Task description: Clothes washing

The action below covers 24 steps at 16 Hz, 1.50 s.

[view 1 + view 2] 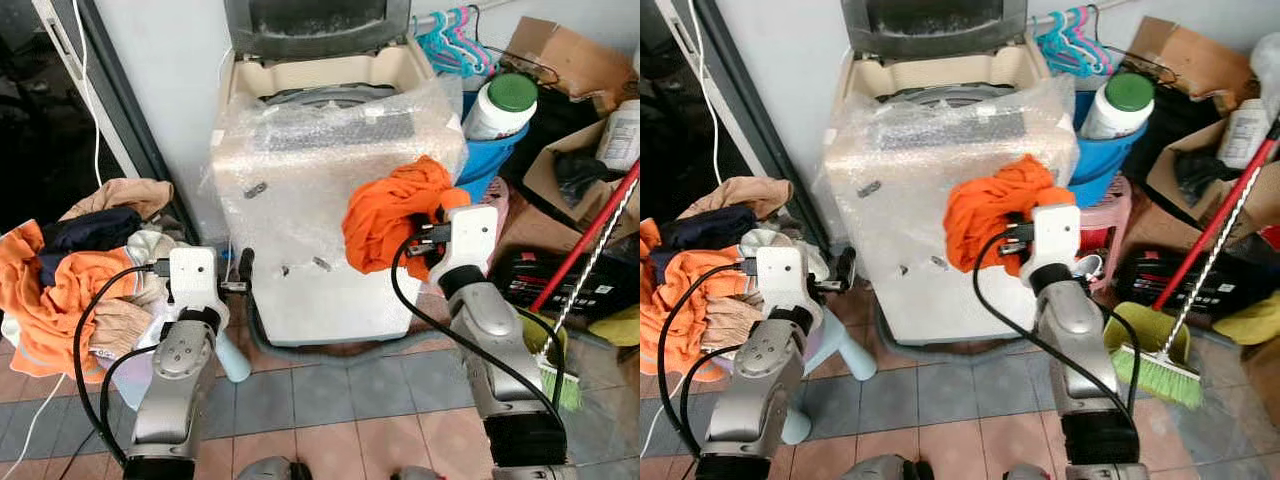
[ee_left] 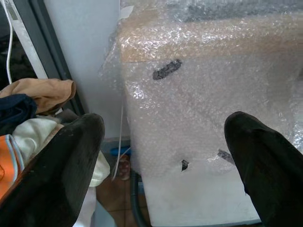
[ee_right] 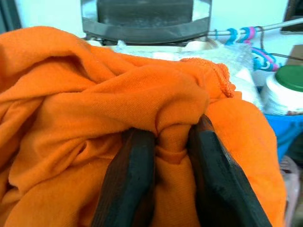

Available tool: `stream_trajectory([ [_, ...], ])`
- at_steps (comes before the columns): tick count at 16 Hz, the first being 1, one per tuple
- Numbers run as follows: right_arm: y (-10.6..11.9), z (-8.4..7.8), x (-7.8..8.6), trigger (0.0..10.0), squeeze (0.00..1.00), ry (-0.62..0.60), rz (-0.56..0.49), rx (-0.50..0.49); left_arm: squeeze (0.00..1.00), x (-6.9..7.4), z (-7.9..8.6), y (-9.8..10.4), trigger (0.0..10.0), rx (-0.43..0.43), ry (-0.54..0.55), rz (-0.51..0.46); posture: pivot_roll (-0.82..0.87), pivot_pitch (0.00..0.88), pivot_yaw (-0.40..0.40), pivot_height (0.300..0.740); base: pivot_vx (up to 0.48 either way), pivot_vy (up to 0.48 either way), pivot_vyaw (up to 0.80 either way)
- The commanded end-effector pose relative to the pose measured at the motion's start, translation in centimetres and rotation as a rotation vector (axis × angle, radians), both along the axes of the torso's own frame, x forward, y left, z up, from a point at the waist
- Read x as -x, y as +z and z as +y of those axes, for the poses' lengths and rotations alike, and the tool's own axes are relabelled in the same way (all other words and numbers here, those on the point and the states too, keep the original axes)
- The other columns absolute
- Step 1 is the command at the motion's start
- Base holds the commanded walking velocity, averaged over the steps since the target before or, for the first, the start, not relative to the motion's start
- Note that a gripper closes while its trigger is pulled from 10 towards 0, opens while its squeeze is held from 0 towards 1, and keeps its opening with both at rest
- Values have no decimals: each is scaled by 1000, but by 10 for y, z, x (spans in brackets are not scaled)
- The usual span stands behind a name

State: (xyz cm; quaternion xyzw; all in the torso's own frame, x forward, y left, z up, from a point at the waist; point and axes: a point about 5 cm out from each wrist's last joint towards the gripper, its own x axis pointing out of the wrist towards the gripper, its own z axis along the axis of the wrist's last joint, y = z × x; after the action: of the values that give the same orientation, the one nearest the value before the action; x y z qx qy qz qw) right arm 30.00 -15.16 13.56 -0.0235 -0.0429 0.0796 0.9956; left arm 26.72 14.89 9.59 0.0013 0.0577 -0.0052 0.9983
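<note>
Orange garment (image 3: 118, 109), pinched in right hand (image 3: 165, 142)

Orange garment (image 1: 392, 212) (bunched) hangs before the bubble-wrapped washing machine (image 1: 320, 150).

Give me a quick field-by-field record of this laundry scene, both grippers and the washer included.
right gripper: shut on bunched orange cloth garment, held up at the washer's front
left gripper: open, holding nothing, low by the washer's left front
bubble-wrapped white top-loading washing machine: lid raised
pile of mixed clothes: left of the washer
green-bristled broom with silver-white handle: right, leaning
</note>
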Motion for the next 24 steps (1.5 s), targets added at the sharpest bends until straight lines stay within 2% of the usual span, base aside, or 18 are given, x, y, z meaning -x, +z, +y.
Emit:
stream_trajectory([
  [1,9,2,-6,10000,0,6,-28,-1,0,-1,5,3,10000,-10,17,-18,-21,0,100,740,296,0,0],
  [2,11,3,-7,10000,0,8,-33,23,0,-1,5,3,10000,-11,16,-18,-27,0,99,740,356,0,0],
  [3,14,5,-10,10000,0,0,-49,88,0,-2,4,3,10000,-9,14,-20,-26,0,98,740,394,0,0],
  [6,26,14,-13,10000,0,57,-85,7,0,-3,3,4,10000,-2,17,-21,-29,0,96,740,369,0,0],
  [7,26,14,-13,10000,0,57,-85,7,0,-3,3,4,10000,-2,17,-21,-29,0,96,740,356,0,0],
  [10,33,25,-10,10000,0,195,-115,64,0,-5,2,4,10000,3,24,-19,-30,0,94,740,360,0,223],
  [13,45,26,-16,10000,0,215,-168,47,0,-6,1,4,10000,5,20,-23,-31,0,93,740,391,0,642],
  [17,56,27,-23,10000,0,255,-204,75,0,-7,-1,3,10000,10,12,-22,-35,0,93,740,398,0,566],
  [20,73,45,-31,10000,0,400,-294,238,0,-10,-4,4,10000,13,3,-20,-33,0,92,740,374,0,460],
  [22,95,45,-49,10000,0,362,-348,266,0,-11,-5,4,10000,7,4,-17,-28,0,88,740,131,0,0],
  [23,115,30,-68,10000,0,219,-354,246,0,-11,-5,4,10000,6,7,-16,-26,0,87,740,0,0,0],
  [24,130,18,-81,10000,0,111,-356,211,0,-11,-5,4,10000,5,7,-16,-25,0,87,740,0,0,0],
])
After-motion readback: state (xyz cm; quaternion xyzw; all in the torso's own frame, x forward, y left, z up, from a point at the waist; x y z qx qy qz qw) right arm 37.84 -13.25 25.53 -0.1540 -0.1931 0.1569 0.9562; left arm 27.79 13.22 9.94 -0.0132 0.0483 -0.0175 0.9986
